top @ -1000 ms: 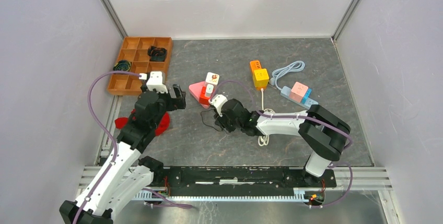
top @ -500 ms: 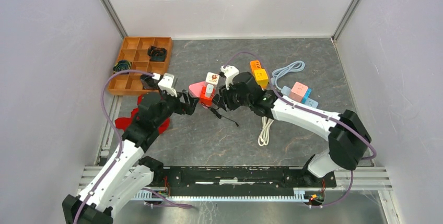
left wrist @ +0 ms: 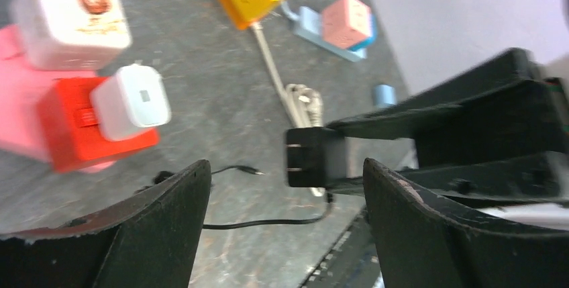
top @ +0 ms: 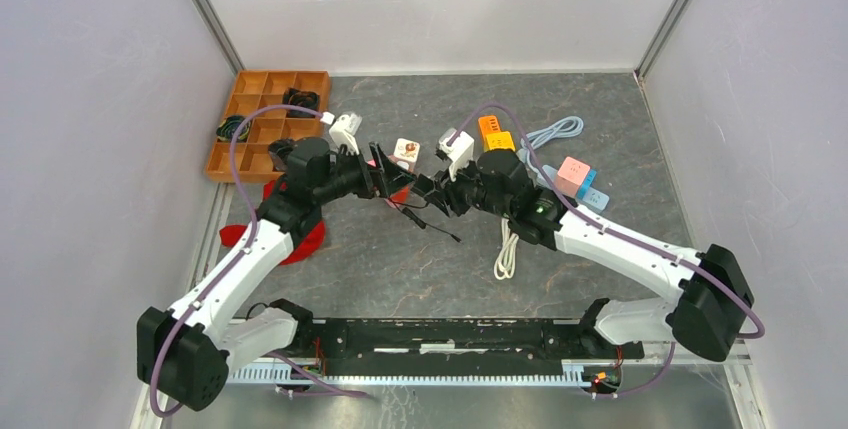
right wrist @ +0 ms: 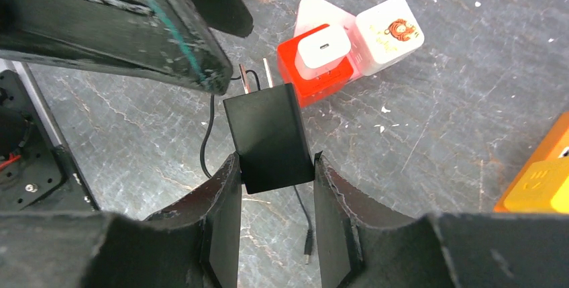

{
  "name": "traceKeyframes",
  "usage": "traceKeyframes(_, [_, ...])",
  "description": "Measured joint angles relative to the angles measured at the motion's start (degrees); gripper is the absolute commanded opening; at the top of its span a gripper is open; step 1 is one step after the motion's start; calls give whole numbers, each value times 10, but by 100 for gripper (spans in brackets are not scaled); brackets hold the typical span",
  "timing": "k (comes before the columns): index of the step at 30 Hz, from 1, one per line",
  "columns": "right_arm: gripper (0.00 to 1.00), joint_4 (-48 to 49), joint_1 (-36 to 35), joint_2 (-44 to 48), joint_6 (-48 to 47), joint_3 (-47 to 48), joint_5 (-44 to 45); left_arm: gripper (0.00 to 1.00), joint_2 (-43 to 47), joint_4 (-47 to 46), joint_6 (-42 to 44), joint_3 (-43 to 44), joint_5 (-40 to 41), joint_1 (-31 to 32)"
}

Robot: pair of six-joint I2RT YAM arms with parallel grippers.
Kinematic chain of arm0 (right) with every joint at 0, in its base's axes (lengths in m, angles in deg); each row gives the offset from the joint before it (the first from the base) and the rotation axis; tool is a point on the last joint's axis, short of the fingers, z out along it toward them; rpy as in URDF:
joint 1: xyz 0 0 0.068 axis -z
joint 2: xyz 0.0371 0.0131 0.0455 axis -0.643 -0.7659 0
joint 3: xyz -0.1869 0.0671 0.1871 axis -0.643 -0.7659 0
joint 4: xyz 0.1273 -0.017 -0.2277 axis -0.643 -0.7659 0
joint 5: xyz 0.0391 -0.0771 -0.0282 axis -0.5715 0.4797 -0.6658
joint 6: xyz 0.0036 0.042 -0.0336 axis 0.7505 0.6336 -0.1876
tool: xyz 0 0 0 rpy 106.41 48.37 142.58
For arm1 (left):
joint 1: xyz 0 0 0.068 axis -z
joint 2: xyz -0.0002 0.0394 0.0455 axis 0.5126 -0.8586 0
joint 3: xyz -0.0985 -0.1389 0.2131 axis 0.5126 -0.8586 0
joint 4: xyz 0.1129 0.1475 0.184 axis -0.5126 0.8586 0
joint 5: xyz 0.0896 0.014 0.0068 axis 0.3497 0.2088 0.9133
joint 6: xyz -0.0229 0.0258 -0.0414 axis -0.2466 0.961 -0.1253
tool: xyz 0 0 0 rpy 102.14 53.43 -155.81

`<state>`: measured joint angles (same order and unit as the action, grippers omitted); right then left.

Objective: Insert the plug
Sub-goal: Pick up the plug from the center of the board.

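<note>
Boxy black plug (right wrist: 268,137) with two metal prongs (right wrist: 249,78) out front, pinched by its back end in the right gripper (right wrist: 273,162). Hanging clear above the table (right wrist: 436,100), near the red cube (right wrist: 315,76). Thin black cord (right wrist: 208,133) dangling from it onto the table.

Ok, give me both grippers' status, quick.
Left gripper: open, holding nothing.
Right gripper: closed on the black plug adapter.
</note>
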<state>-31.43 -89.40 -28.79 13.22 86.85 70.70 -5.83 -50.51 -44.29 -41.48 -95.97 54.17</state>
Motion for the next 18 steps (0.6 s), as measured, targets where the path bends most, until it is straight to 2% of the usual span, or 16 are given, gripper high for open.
traceKeyframes(4, [34,5,0,3,-33,-3,0,91,0,-55,-53,-7,-52,0])
traceKeyframes(10, [33,23,0,14,-67,-18,-14,89,-2,-84,-75,-8,-86,0])
traceKeyframes(14, [33,60,0,38,-80,-45,-31,82,-9,-91,-83,-8,-102,0])
traceKeyframes(18, [35,89,0,54,-93,-57,-46,71,-20,-98,-85,-8,-127,0])
